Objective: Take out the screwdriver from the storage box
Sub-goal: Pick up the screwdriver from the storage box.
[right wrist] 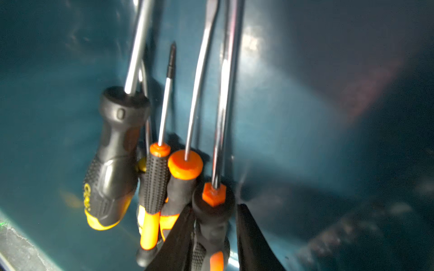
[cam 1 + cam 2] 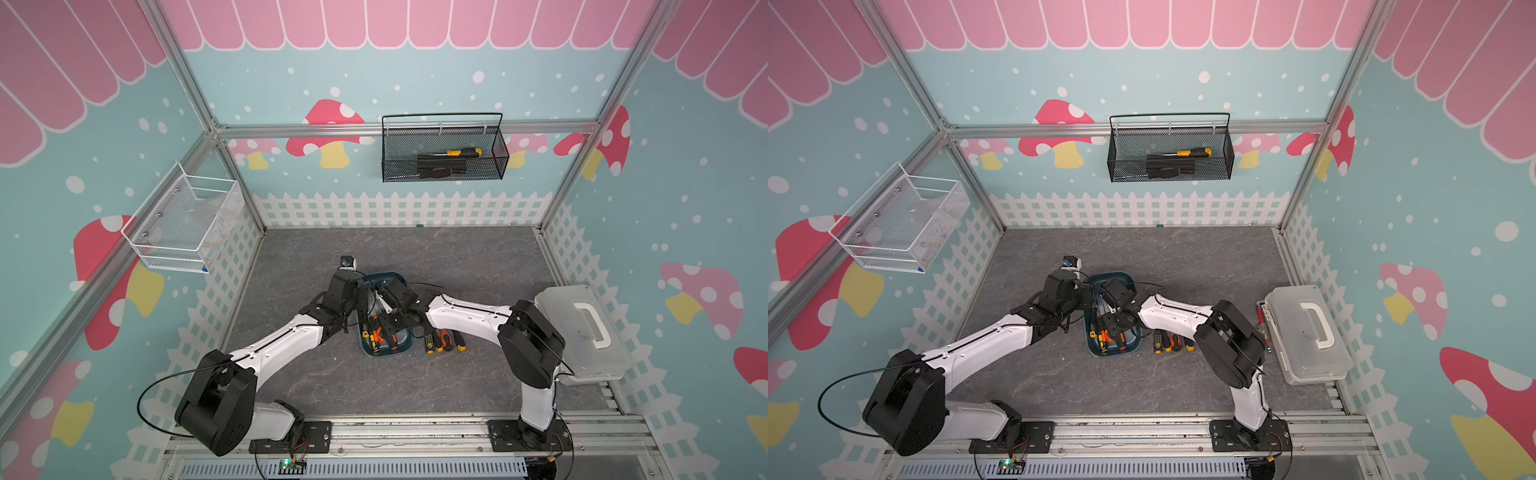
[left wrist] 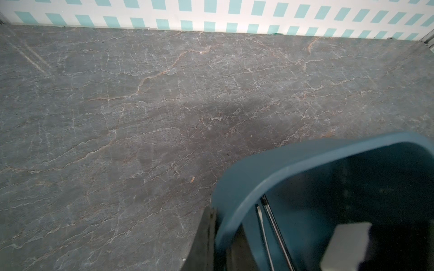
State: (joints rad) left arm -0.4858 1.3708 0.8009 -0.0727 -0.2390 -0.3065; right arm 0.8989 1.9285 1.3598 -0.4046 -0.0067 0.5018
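The storage box (image 2: 388,354) (image 2: 1113,354) is a shallow teal tub mid-table holding several screwdrivers. Reaching down into it, my right gripper (image 1: 215,207) (image 2: 392,334) has its fingers pressed on either side of the black handle of one screwdriver (image 1: 213,197) with an orange hex collar, which still lies on the box floor. Next to it lie a black-and-yellow screwdriver (image 1: 112,164) and two orange-and-black ones (image 1: 153,176). My left gripper (image 3: 218,225) (image 2: 365,307) is shut on the box's left rim (image 3: 281,159), one finger outside the wall and one inside.
Several screwdrivers (image 2: 442,340) lie on the table just right of the box. A whitish case with a handle (image 2: 582,332) stands at the right edge. A black mesh basket (image 2: 444,153) hangs on the back wall, a white wire basket (image 2: 183,224) on the left wall.
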